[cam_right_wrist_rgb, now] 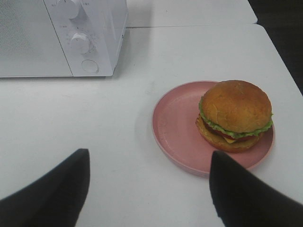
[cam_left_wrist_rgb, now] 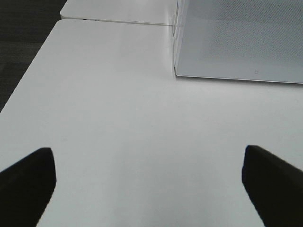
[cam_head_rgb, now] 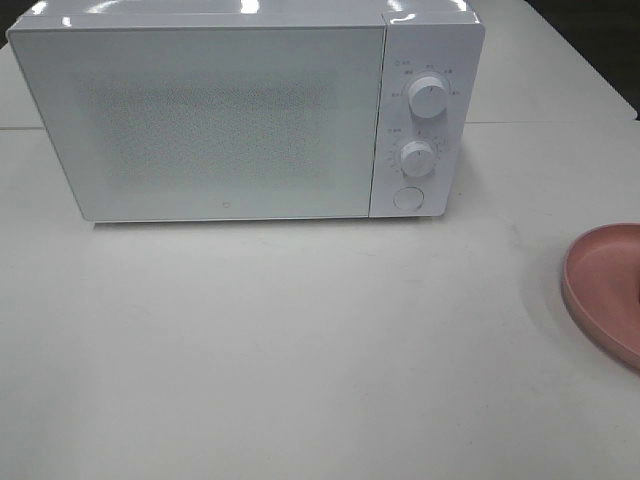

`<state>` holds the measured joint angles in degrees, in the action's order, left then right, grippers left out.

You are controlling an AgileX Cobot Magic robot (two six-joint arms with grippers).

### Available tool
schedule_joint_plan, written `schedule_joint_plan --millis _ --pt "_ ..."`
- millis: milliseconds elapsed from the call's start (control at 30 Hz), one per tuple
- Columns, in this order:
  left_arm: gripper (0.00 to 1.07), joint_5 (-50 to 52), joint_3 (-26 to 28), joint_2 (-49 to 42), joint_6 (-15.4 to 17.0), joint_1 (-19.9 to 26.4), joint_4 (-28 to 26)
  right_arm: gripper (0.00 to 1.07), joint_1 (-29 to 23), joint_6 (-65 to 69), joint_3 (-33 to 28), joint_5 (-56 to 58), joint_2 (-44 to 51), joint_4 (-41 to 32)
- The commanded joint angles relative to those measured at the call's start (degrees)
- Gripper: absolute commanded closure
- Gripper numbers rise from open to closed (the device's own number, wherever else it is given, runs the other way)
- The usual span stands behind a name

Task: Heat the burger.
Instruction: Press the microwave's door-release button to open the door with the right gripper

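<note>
Worktop (cam_head_rgb: pixel 300 350): two white surfaces pushed together, and only part of their outer edge shows in the high view. One white microwave (cam_head_rgb: pixel 220 120) sits at the far side with the door closed. We can't make out the interior through the mesh.

One pink plate (cam_head_rgb: pixel 605 280) is right of the microwave and nearer to us. The high view cuts it off at the right edge, so only its left part shows there. One burger (cam_right_wrist_rgb: pixel 235 116) sits on the plate, on the side away from the microwave, and we see it only in the right wrist view.

Two grippers, and only the dark fingertips show. The left gripper (cam_left_wrist_rgb: pixel 149 163) is released over bare worktop near the microwave's left corner, holding nothing. The right gripper (cam_right_wrist_rgb: pixel 150 160) is released, fingers wide, nearer than the plate and not touching it.

Microwave panel, on the right: two knobs (cam_head_rgb: pixel 428 97) stacked, with one round button (cam_head_rgb: pixel 407 197) below them. The dial markings are too small to read.
</note>
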<state>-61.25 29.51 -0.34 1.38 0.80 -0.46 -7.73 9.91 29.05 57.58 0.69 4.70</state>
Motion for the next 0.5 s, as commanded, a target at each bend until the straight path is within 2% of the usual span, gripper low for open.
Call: schedule_joint_plan --millis 33,500 --pt "0.04 0.06 0.0 -1.26 0.06 -0.17 -0.29 0.42 0.23 -0.46 -0.11 -0.34 1.03 -0.11" --pt "0.04 0.06 0.0 -1.26 0.06 -0.17 -0.29 0.42 0.23 -0.4 -0.06 -0.4 1.03 -0.11"
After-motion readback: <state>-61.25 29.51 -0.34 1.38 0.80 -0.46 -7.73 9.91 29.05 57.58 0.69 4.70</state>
